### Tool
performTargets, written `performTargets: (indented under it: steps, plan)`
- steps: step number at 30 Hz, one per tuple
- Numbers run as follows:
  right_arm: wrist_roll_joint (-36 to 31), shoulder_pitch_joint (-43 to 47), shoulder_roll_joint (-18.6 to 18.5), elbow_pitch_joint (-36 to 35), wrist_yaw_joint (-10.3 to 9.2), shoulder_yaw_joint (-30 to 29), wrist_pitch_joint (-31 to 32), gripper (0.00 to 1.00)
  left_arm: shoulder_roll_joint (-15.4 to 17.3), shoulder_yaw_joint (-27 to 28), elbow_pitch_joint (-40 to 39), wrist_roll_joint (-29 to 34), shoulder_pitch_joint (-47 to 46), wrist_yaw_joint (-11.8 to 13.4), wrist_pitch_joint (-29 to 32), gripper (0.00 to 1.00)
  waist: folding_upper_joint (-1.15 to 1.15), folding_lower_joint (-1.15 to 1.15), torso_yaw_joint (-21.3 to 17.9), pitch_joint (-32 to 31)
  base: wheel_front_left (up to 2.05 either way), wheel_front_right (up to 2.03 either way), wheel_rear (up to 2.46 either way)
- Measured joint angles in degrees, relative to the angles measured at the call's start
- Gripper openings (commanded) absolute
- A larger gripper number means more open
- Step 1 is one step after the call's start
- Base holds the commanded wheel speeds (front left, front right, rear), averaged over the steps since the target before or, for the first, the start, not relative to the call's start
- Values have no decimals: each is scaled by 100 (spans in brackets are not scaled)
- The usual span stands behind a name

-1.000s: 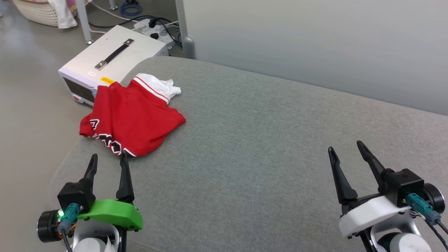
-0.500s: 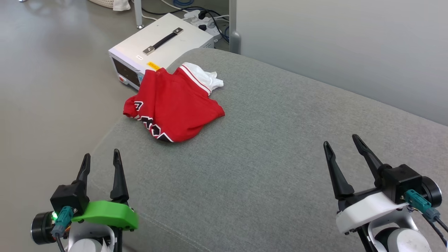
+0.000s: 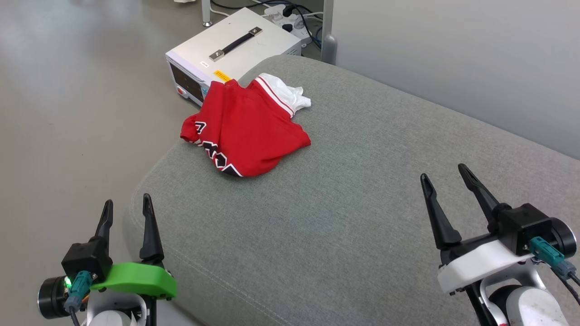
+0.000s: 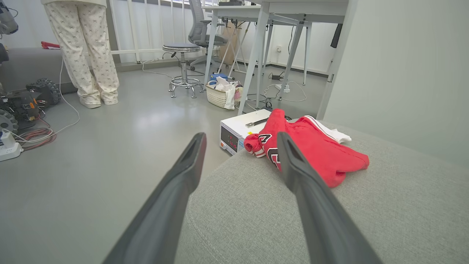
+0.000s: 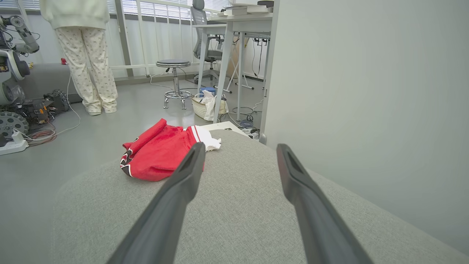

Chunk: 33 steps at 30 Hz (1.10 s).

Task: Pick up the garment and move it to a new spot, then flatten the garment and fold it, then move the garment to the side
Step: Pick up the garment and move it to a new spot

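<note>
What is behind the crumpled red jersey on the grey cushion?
A white metal box with a black handle stands on the floor behind the crumpled red jersey. The jersey hides the box's near corner.

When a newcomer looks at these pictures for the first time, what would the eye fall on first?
The crumpled red garment stands out, lying at the far left edge of the grey cushioned surface, with a white box on the floor just behind it. Nearer the camera, the left gripper and the right gripper hang open at the head view's lower corners, both apart from the garment.
</note>
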Motion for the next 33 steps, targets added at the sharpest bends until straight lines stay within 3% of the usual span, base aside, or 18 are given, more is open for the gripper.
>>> performTargets:
  steps: [10, 20, 24, 33]
  plan:
    - [71, -371, -287, -255, 0, 57, 393, 100, 59, -3, 260, -134, -370, -2, -82, 100, 0, 0, -119, 360, 0, 0, 0]
    - [186, -772, -675, -664, 0, -9, 704, 100, 400, 79, 1005, -589, -1788, -219, 302, 100, 0, 0, -685, 977, 0, 0, 0]
    - [199, -933, -733, -838, 0, -53, 740, 100, 641, 99, 1478, -879, -2487, -371, 559, 100, 0, 1, -947, 1294, 0, 0, 0]
    - [280, -1459, -800, -938, 0, 111, 671, 100, 1645, 138, 2971, -1386, -3848, -519, 1638, 100, 0, 1, -1559, 2065, 0, 0, 0]
